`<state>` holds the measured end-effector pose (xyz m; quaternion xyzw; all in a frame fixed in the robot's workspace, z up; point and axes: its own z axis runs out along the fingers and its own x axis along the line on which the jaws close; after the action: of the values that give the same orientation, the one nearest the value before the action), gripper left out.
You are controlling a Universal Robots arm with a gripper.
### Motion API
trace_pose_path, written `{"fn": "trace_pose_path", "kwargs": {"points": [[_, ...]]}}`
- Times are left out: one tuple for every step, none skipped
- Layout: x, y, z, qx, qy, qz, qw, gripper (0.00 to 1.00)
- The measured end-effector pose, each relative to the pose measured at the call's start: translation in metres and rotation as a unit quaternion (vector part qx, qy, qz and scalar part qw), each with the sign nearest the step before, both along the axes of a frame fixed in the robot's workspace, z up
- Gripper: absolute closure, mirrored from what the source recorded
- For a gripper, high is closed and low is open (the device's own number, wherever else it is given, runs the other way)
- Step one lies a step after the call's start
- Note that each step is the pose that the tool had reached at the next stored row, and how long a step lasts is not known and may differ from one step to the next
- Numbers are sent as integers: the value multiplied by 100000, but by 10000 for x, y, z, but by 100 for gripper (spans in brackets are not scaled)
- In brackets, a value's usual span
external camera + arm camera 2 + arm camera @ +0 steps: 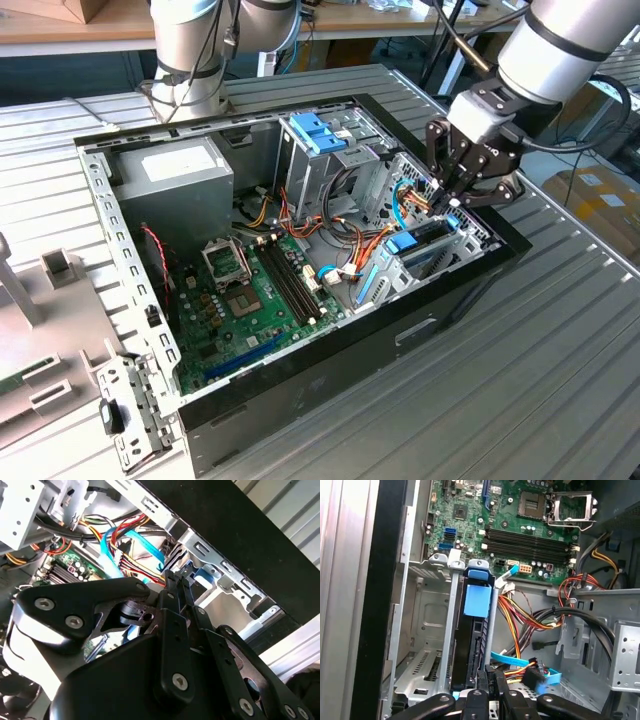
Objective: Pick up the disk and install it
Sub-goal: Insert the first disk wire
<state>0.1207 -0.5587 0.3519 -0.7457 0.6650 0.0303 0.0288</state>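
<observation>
Black, angular and built of bolted metal links, the gripper hangs over the front corner of the case at the exterior view's right; its slim fingers are nearly closed with a small gap, most likely stopped by something held between them. Computer case: an open rectangular tower lying on its side, glossy black outer wall, perforated grey sheet-metal frame, set on a ribbed grey table. Power supply: a plain grey box with a pale sticker, in the far corner. Motherboard: a flat green board with long black memory slots and a square silver socket. Drive bay: a stamped, slotted metal cage just beside the black wall. The disk stands on edge inside this bay, dark-cased, capped by a smooth blue plastic tab, directly beneath the fingertips. Red, yellow and orange wires bundle beside it.
</observation>
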Motion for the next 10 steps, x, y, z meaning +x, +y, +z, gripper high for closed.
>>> {"fn": "trace_pose_path", "kwargs": {"points": [[0,0,-1,2,1,-386,99999,82],[0,0,-2,0,0,-842,99996,82],[0,0,-3,0,2,-1237,99992,82],[0,0,-4,-1,2,-1729,99985,82],[0,0,-5,1,1,-2078,99978,82],[0,0,-6,1,0,-2670,99964,82],[0,0,-8,0,-1,-3446,99941,82],[0,0,-9,0,0,-4105,99916,82],[0,0,-11,3,0,-4771,99886,82],[0,0,-12,0,-1,-5359,99856,82]]}}
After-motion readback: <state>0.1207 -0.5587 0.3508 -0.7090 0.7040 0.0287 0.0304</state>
